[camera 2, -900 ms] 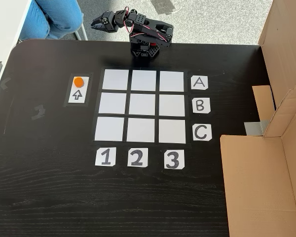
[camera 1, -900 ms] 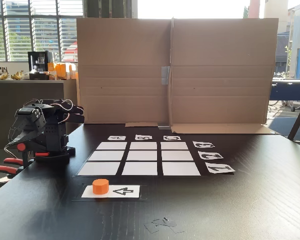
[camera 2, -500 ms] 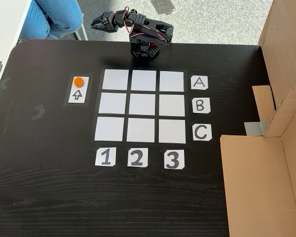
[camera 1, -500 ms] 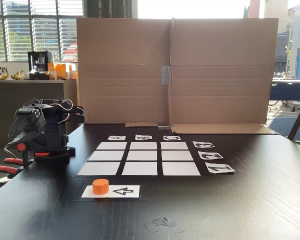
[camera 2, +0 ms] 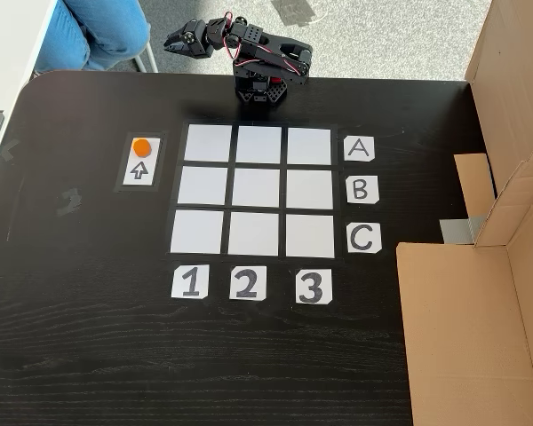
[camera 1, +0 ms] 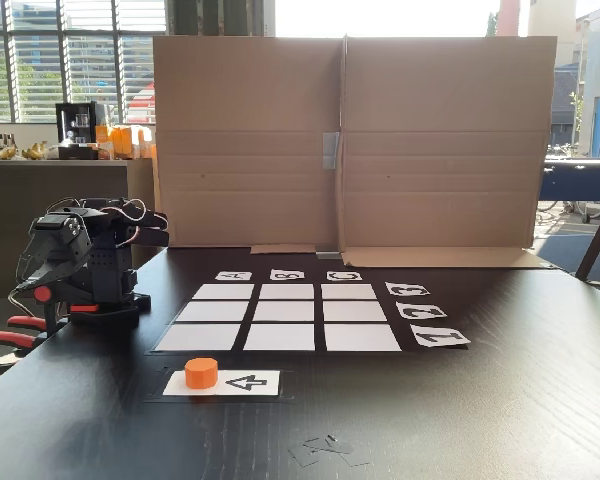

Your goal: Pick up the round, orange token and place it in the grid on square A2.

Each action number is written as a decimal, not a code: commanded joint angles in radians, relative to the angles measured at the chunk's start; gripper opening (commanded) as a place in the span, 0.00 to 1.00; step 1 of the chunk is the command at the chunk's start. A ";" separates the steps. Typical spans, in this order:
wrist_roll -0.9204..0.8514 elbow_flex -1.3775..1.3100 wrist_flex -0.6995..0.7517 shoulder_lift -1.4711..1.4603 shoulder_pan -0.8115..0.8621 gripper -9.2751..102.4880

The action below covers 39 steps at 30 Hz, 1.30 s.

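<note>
Nine cells lie vacant; orange token (camera 2: 141, 146) sits on arrow strip (camera 2: 140, 171), left of grid (camera 2: 258, 189). Jaws (camera 2: 172, 43) folded away, shut and empty. Recommend spreading, descending squarely, pinching centred.

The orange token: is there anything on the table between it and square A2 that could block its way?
Nothing visible does. The token sits on the white arrow strip, left of the grid in the view from above. Square A2 is bare, and only the flat, bare A1 cell lies between them.
</note>
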 commanded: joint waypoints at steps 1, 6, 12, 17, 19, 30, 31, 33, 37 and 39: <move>0.002 0.000 -0.015 0.000 0.009 0.08; 0.000 -0.032 -0.017 -0.046 0.009 0.12; -0.003 -0.163 0.003 -0.215 -0.008 0.19; -0.003 -0.368 0.156 -0.345 -0.055 0.26; -0.003 -0.440 0.222 -0.393 -0.072 0.28; 0.000 -0.850 0.508 -0.718 -0.190 0.36; 0.000 -0.893 0.532 -0.750 -0.198 0.36; 0.005 -0.986 0.571 -0.815 -0.218 0.36; 0.025 -1.178 0.658 -0.939 -0.252 0.37; 0.025 -1.267 0.709 -1.000 -0.275 0.37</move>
